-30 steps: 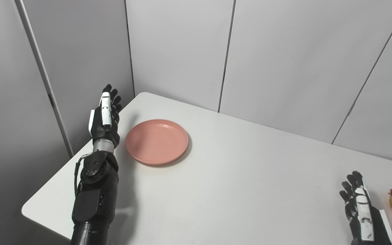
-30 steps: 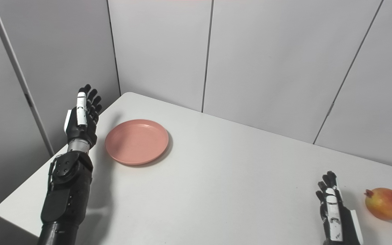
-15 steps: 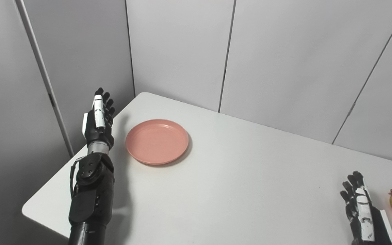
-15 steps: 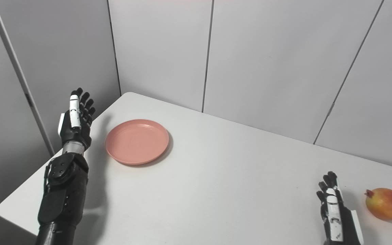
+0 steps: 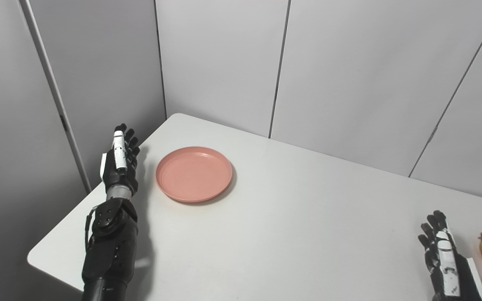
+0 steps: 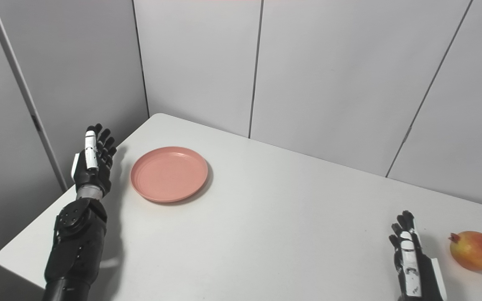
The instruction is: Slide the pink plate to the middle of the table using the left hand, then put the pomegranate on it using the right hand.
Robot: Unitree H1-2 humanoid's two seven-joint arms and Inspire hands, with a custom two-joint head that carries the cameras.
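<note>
Neither step looks done. The round, shallow pink plastic plate [image 6: 169,174] lies at centre left of the frame, near the white bench's [image 6: 274,225] far left corner. The left robot hand [image 6: 93,161] stands just beside it, fingers spread, grasping nothing. At lower right, the red-yellow pomegranate [image 6: 473,250] rests near the right robot hand [image 6: 410,255], likewise released.

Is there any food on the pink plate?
No, empty. The pink plate shows only its bare surface; the pomegranate sits far off on the table.
</note>
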